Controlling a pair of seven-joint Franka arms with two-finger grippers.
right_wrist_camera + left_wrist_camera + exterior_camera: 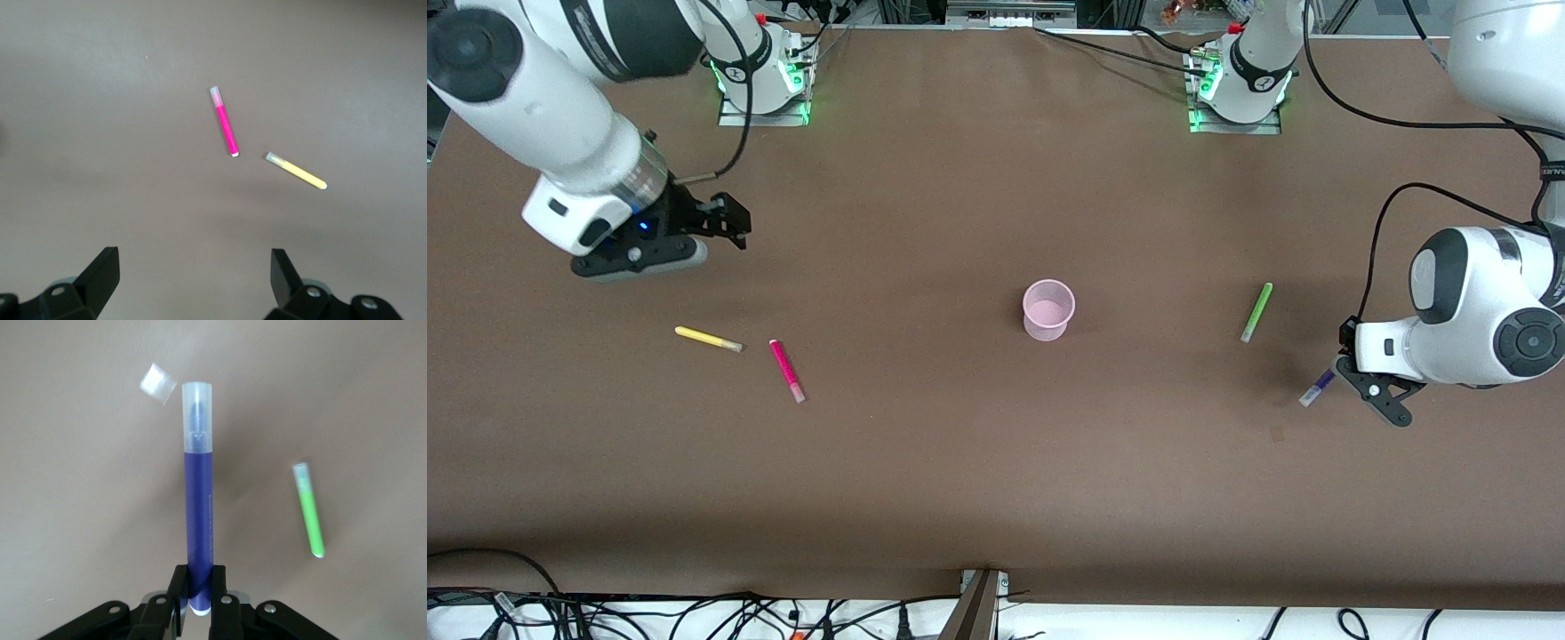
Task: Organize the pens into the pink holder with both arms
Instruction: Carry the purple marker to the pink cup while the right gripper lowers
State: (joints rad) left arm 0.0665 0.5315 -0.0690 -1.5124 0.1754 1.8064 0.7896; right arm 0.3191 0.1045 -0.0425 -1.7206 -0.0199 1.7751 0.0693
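The pink holder (1048,309) stands upright mid-table. My left gripper (1341,375) is shut on the base end of the dark purple pen (1318,388), well above the table at the left arm's end. The left wrist view shows the jaws (198,583) clamped on that purple pen (198,513), its pale cap pointing away. The lime green pen (1256,312) lies between this gripper and the holder, and also shows in the left wrist view (309,511). My right gripper (736,224) (193,263) is open and empty over bare table. The yellow pen (708,339) (297,171) and the magenta pen (787,370) (225,122) lie close by it.
A small pale scrap (158,383) lies on the brown table (960,462) just past the purple pen's cap. Both arm bases (760,76) (1240,80) stand along the table edge farthest from the front camera. Cables hang along the edge nearest to it.
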